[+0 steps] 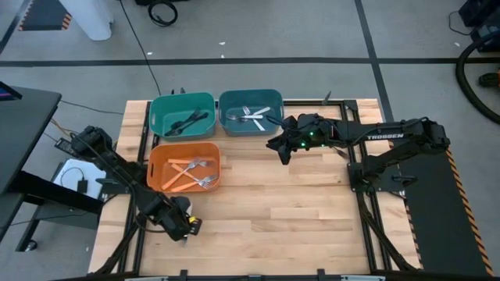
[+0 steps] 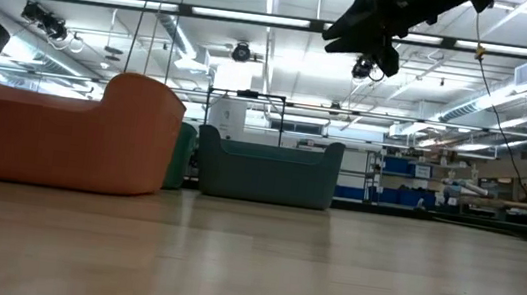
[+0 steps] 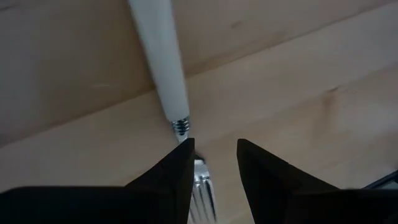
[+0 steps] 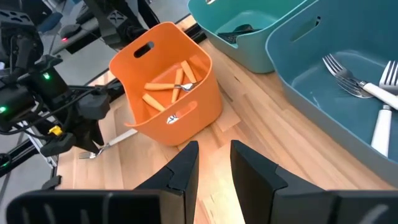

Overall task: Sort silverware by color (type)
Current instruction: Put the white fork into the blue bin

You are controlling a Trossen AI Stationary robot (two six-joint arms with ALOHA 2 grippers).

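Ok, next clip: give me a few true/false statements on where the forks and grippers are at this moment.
1. The orange bin holds orange-handled forks. True.
2. The left gripper is closed on a black fork. False: it is open over a white-handled fork lying on the table.
3. The right gripper hangs above the table, carrying nothing. True.
4. The black forks lie in the blue bin. False: they are in the green bin; the blue bin holds white-handled forks.
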